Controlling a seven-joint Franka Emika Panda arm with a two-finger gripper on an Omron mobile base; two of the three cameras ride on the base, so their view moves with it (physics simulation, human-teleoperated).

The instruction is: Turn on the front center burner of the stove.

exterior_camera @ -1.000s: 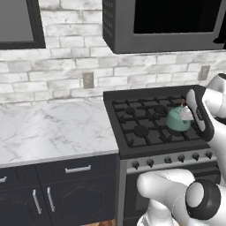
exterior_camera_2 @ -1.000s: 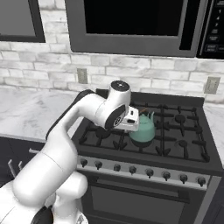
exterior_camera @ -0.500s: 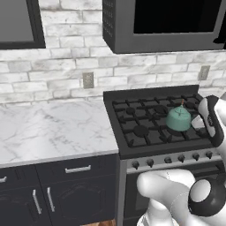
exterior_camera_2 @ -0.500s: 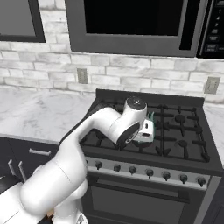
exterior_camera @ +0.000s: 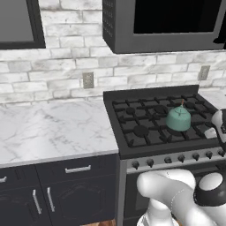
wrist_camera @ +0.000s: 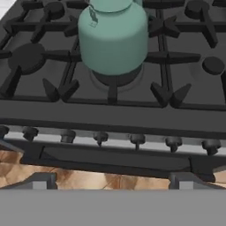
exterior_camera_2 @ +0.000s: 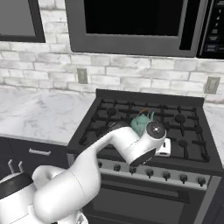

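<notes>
Fingers (wrist_camera: pixel 112 182) hover off the front of the stove (wrist_camera: pixel 110 114), apart, gripping nothing. Beyond them, a row of knobs (wrist_camera: pixel 137 140) on the steel strip. Behind that row, at 12 o'clock, the front center burner (wrist_camera: pixel 115 78) carries a teal kettle (wrist_camera: pixel 112 35). Marble table (exterior_camera: pixel 48 128) at the stove's 9 o'clock.

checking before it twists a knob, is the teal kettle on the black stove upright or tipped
Upright. The teal kettle stands flat on the cast-iron grate of the black stove, lid on top, over the front center burner.
</notes>
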